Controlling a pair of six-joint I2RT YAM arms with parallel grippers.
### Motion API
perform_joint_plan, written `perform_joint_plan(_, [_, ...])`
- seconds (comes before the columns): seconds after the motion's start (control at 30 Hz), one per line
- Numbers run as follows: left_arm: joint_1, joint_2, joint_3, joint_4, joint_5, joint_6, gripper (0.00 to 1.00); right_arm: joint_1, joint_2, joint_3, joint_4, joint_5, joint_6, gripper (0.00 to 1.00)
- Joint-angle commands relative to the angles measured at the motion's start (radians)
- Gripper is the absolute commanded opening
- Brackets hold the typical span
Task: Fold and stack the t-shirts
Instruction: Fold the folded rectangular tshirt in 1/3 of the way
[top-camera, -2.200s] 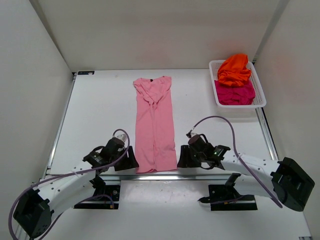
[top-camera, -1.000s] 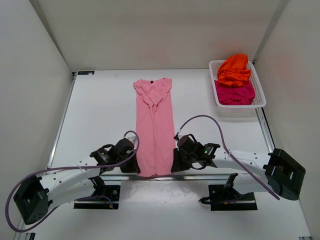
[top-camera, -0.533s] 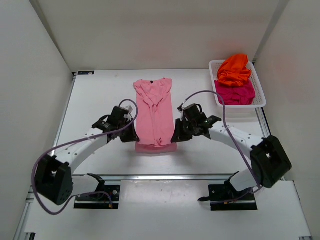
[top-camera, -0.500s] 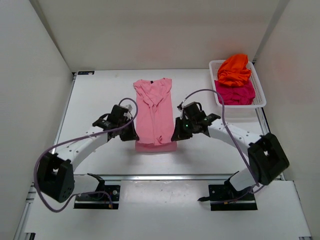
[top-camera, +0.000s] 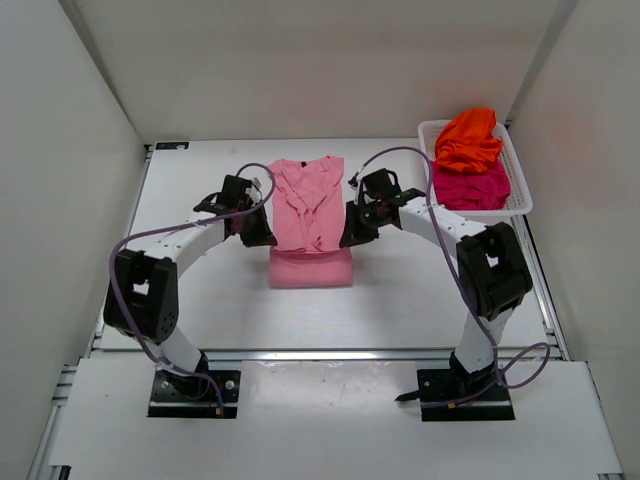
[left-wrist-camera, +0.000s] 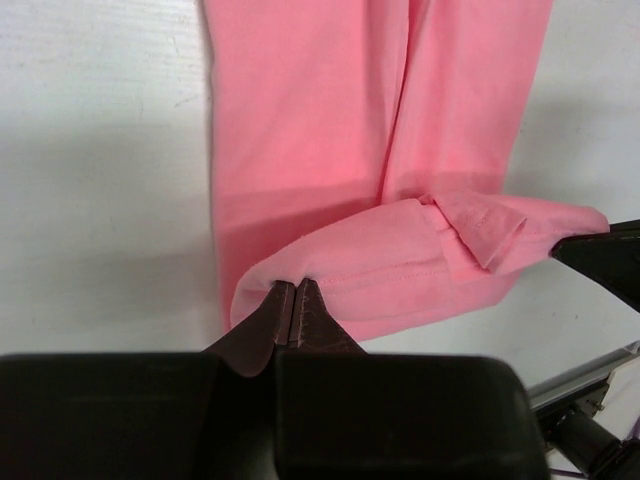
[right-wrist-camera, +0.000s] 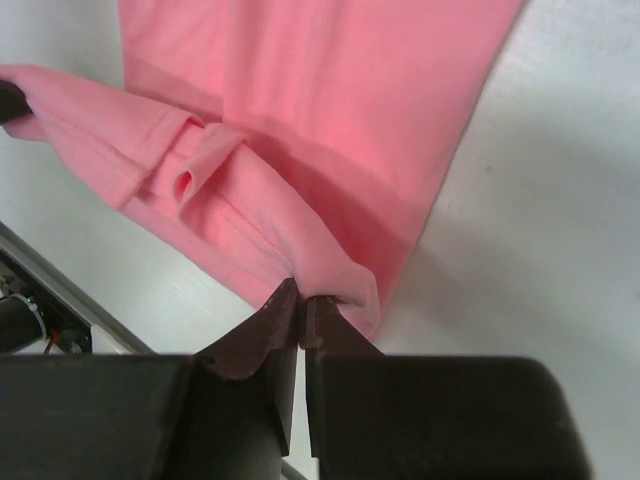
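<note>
The light pink t-shirt (top-camera: 308, 205) lies lengthwise in the middle of the table, its lower part lifted and carried over the upper part. My left gripper (top-camera: 262, 235) is shut on the hem's left corner (left-wrist-camera: 270, 275). My right gripper (top-camera: 348, 235) is shut on the hem's right corner (right-wrist-camera: 345, 275). The fold (top-camera: 310, 270) bulges toward the near side. The orange t-shirt (top-camera: 468, 138) and the magenta t-shirt (top-camera: 470, 187) lie bunched in the white basket (top-camera: 522, 195) at the back right.
The white table (top-camera: 190, 280) is walled on the left, back and right. A metal rail (top-camera: 320, 352) runs along its near edge. The arm bases (top-camera: 185, 385) sit below that rail.
Both grippers have carried the pink shirt's hem from the near edge toward the back, over the shirt's upper part. The fold has moved away from the rail.
</note>
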Motion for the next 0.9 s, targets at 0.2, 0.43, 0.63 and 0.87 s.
perform_joint_plan(0.2, [0.032,0.107,0.116,0.056,0.027,0.019,0.0,-0.032,0.124,0.184,-0.039,-0.018,-0.068,0.0])
perform_joint_plan(0.43, [0.11,0.18,0.084,0.262,0.128,-0.128,0.28,-0.073,0.203,0.244,-0.004,-0.062,-0.039,0.13])
perform_joint_plan(0.63, [0.209,0.2,-0.021,0.625,0.308,-0.348,0.6,-0.132,0.153,0.201,0.159,-0.074,0.04,0.39])
perform_joint_plan(0.87, [0.202,0.007,-0.18,0.428,0.193,-0.204,0.61,-0.124,-0.02,-0.022,0.152,0.057,0.054,0.43])
